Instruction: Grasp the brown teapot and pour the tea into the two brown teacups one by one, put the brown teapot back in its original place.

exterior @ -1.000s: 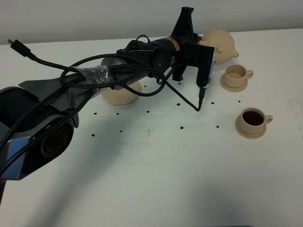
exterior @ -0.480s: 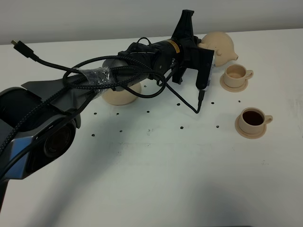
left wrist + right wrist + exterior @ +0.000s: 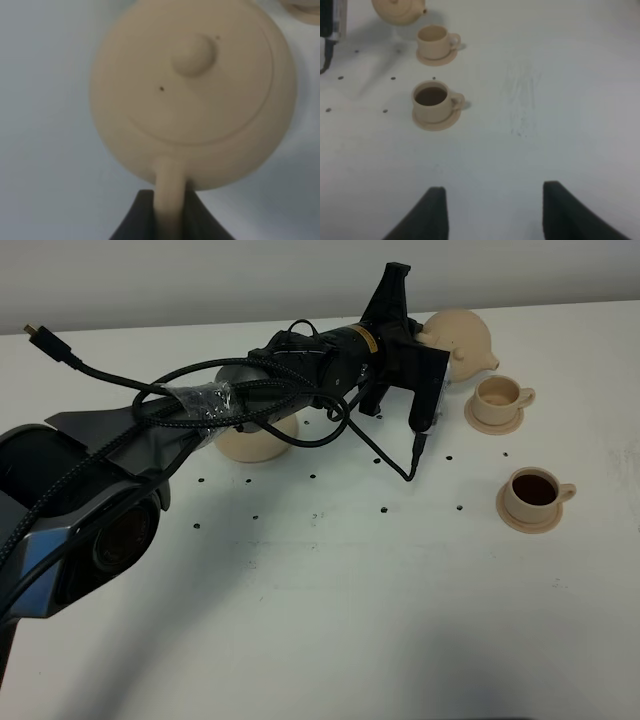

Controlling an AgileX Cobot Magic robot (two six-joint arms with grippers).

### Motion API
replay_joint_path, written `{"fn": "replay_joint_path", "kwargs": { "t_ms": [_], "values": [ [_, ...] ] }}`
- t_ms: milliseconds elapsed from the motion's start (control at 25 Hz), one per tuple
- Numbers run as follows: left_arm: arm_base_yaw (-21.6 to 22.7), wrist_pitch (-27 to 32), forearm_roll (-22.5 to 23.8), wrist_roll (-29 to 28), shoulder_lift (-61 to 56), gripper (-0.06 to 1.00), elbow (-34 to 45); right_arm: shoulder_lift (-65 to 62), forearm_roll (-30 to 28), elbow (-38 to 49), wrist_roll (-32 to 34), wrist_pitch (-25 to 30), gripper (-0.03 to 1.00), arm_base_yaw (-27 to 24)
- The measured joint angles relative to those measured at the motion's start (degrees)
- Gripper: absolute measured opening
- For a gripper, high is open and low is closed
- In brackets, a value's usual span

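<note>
The left gripper (image 3: 169,212) is clamped fully shut on the loop handle (image 3: 169,187) of the brown teapot (image 3: 195,95), one dark finger on each side of the loop. The wrist camera looks straight down on the round lid knob (image 3: 194,54). In the high view the left arm reaches across the white table (image 3: 300,620) and holds the teapot at about 1 o'clock on the tabletop. The pot seems to be raised off the surface, with its short spout (image 3: 490,358) pointing toward 4 o'clock. The far teacup (image 3: 500,395) stands on its small saucer (image 3: 478,423) just beyond that spout, at 4 o'clock from the pot, and its inside looks pale. The near teacup (image 3: 535,492) sits on a saucer of its own at 5 o'clock from the far one, apart from it, and is filled with dark tea. The wide saucer (image 3: 250,445) lies at 8 o'clock from the teapot, well apart from it, bare and partly hidden under the arm. The right gripper (image 3: 492,210) hangs over bare table at about 4 o'clock from the cups, its two fingers spread wide and holding nothing.
</note>
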Motion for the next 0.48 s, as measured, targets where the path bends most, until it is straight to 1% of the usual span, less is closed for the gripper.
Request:
{"fn": "replay_joint_path", "kwargs": {
  "t_ms": [200, 480],
  "values": [
    [0.00, -0.83, 0.00, 3.56, 0.00, 0.13, 0.00, 0.00, 0.00, 0.00, 0.00, 0.00, 0.42, 0.00],
    [-0.06, -1.37, 0.00, 6.52, 0.00, 0.13, 0.00, 0.00, 0.00, 0.00, 0.00, 0.00, 0.42, 0.00]
  ]
}}
